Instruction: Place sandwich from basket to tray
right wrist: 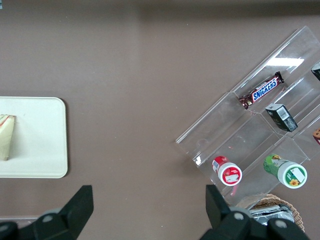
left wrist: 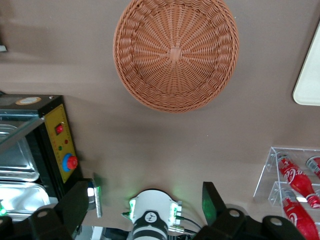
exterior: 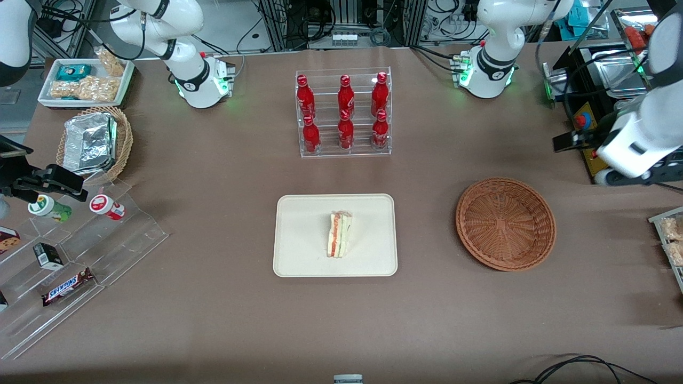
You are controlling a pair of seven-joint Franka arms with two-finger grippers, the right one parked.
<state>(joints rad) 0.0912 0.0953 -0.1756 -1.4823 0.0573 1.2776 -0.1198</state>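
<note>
The sandwich (exterior: 339, 241) lies on its side in the middle of the cream tray (exterior: 299, 256), its red and green filling along the cut edge. The right wrist view shows the sandwich (right wrist: 6, 136) on the tray (right wrist: 40, 150) too. The reddish-brown basket (exterior: 505, 224) sits beside the tray toward the working arm's end of the table, with nothing in it. My gripper (exterior: 581, 140) hangs high above the table, farther from the front camera than the basket and apart from it. In the left wrist view the gripper (left wrist: 145, 192) is open and holds nothing, with the basket (left wrist: 176, 52) and a tray corner (left wrist: 309, 85) below.
A clear rack of red bottles (exterior: 344, 114) stands farther back than the tray. A control box with a red button (exterior: 584, 122) sits under my gripper. Toward the parked arm's end are a tan basket with foil (exterior: 93, 143), acrylic steps with snacks (exterior: 80, 250) and a white snack tray (exterior: 85, 80).
</note>
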